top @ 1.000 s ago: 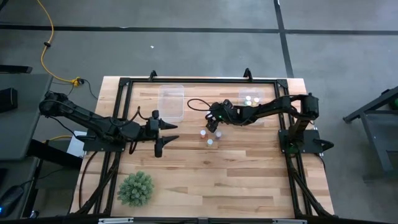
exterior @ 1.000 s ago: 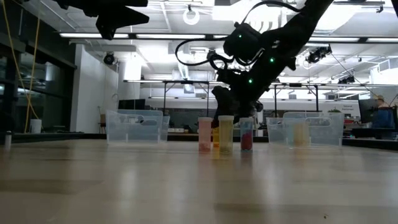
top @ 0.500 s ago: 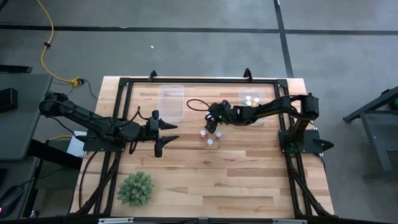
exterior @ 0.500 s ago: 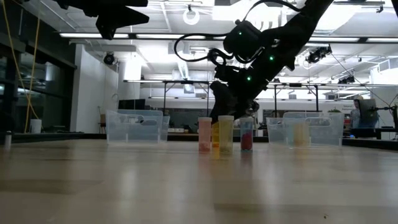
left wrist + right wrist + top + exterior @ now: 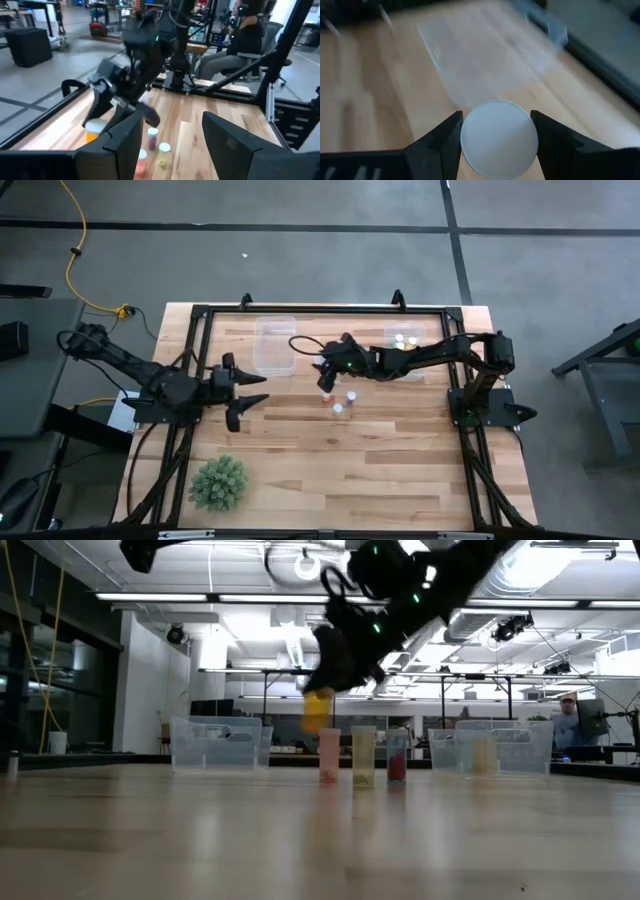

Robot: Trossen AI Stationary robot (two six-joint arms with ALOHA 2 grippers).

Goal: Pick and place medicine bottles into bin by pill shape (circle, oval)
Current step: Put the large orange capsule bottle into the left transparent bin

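High view: right tool over worktop middle, near clear bin; left tool hovering apart, fingers spread, holding nothing
Low view: right tool clamped on orange bottle, lifted clear above three standing bottles
Right wrist view: white cap pinched between both fingers
Left wrist view: orange bottle in the air beside the standing bottles

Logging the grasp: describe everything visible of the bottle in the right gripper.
The orange bottle is a small translucent amber cylinder with a round white cap, plastic by the look. It hangs upright, lifted clear of the table, with the right gripper closed on its cap from either side. It is beside three bottles standing on the wood. Nothing else touches it.
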